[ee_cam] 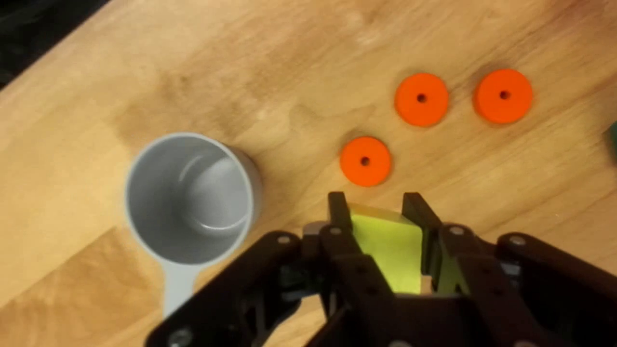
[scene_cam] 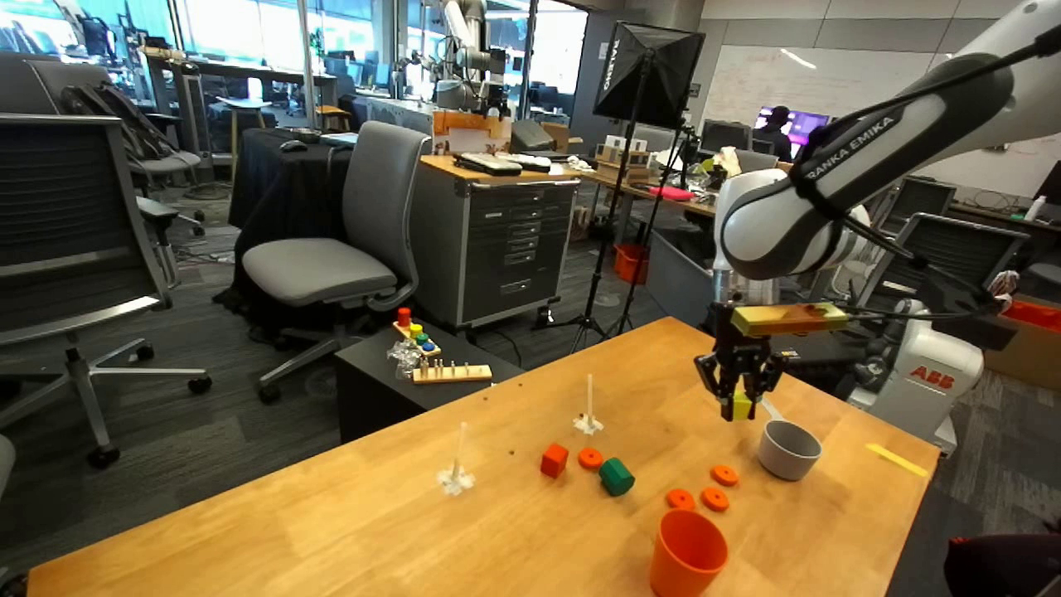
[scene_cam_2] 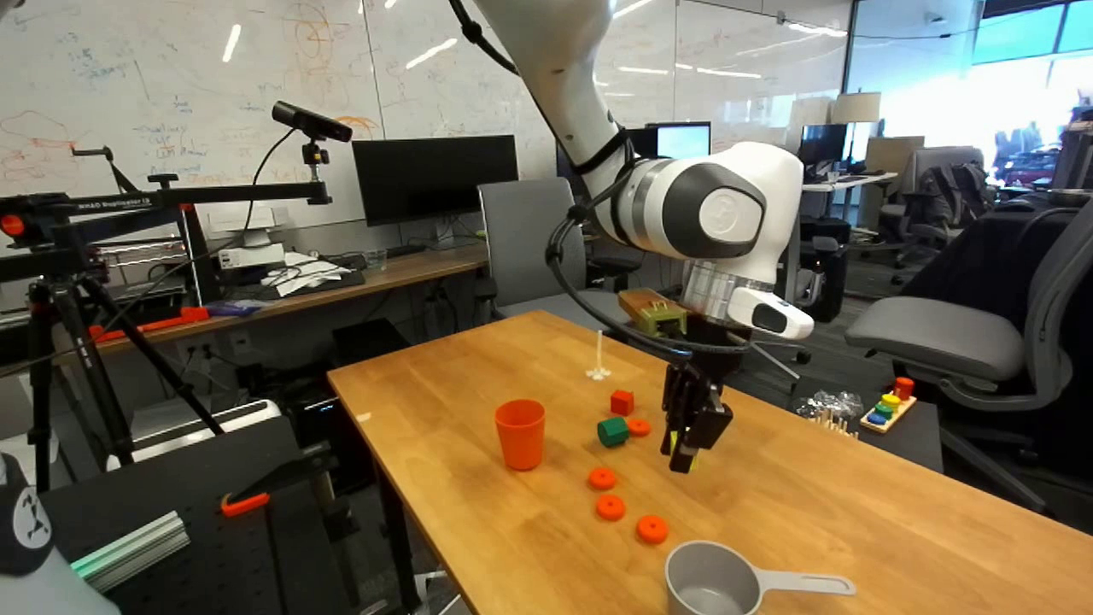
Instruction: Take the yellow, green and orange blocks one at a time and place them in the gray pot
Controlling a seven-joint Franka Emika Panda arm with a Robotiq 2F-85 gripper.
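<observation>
My gripper [scene_cam: 738, 412] is shut on the yellow block [ee_cam: 391, 250] and holds it above the table, as the wrist view [ee_cam: 373, 205] shows. The gray pot [scene_cam: 783, 464] is a low gray cup with a handle, standing on the table. In the wrist view the pot [ee_cam: 159, 202] lies left of the gripper, with no block visible inside it. The green block [scene_cam: 617, 477] and the orange block [scene_cam: 554, 460] lie on the table, the green [scene_cam_2: 612, 431] and orange [scene_cam_2: 622, 402] also showing in an exterior view. The wrist view catches only the green block's edge [ee_cam: 614, 140]; the orange block is outside it.
Several flat orange discs [scene_cam: 714, 498] lie between the blocks and the pot; one disc [ee_cam: 365, 161] is just beyond the fingertips in the wrist view. A tall orange cup [scene_cam_2: 520, 436] stands on the table. Two thin upright pegs [scene_cam: 589, 396] [scene_cam: 461, 448] stand toward one table edge.
</observation>
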